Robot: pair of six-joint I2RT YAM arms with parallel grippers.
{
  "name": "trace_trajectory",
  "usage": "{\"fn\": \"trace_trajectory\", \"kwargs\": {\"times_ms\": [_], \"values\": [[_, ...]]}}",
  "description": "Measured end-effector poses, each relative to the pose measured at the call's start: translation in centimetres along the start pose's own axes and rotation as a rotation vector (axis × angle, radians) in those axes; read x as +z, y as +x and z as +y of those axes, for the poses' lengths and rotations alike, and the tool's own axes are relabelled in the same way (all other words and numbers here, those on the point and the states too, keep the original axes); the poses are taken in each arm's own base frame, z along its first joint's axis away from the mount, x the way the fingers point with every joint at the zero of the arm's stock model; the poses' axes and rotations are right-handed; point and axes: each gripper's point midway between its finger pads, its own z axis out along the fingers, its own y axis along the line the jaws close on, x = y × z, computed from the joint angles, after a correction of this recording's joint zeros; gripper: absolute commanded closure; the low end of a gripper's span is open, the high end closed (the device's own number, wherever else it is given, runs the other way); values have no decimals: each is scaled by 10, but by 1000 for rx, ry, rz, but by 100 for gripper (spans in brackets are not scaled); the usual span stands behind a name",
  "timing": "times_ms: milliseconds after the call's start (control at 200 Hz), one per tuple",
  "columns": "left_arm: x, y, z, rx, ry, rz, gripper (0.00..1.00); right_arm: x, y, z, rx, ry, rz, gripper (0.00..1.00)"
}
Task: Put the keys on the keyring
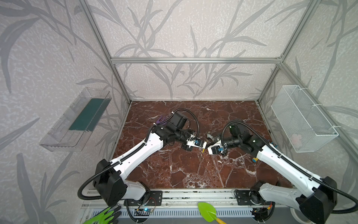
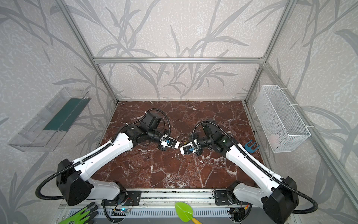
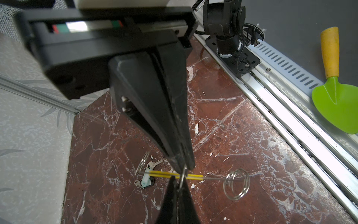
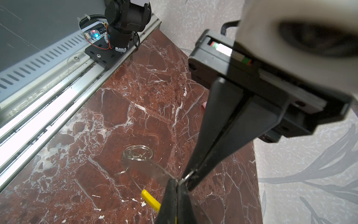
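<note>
The keyring (image 3: 193, 176), a thin grey hoop with a yellow sleeve (image 4: 150, 198), is held edge-on above the marble floor with several small split rings (image 3: 236, 184) hanging on it. My left gripper (image 3: 178, 179) is shut at the sleeve. My right gripper (image 3: 184, 166) comes in from the opposite side, shut on a small ring (image 3: 183, 174) that spans both tips. In both top views the two grippers (image 1: 205, 144) (image 1: 208, 149) meet tip to tip at mid-floor. The keys (image 3: 147, 179), with a pale teal tag, lie on the floor under the hoop, apart from both grippers.
A white wire basket (image 1: 302, 118) hangs on the right wall and a clear tray (image 1: 75, 120) on the left wall. A purple item (image 1: 160, 120) lies behind the left arm and a blue one (image 2: 250, 146) beside the right arm. A green trowel (image 1: 208, 212) and glove (image 1: 104, 215) lie beyond the front rail.
</note>
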Motion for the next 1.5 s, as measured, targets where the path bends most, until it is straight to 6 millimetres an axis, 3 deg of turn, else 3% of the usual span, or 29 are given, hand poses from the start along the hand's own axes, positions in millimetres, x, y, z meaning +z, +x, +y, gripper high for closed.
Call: {"fn": "trace_trajectory", "kwargs": {"times_ms": [360,730,1135,1354,1499], "values": [[-3,-5,10,23,-43,-11,100,-6,1,-7,32,93,-1,72],[-7,-8,24,63,-104,-4,100,-14,5,-21,128,168,-34,65],[-8,-18,26,93,-114,-36,100,-21,13,-32,209,221,-54,67],[-8,-19,25,93,-111,-39,100,-21,10,-33,196,220,-68,82],[-8,-19,25,93,-110,-40,100,-23,7,-31,172,218,-83,85]]}}
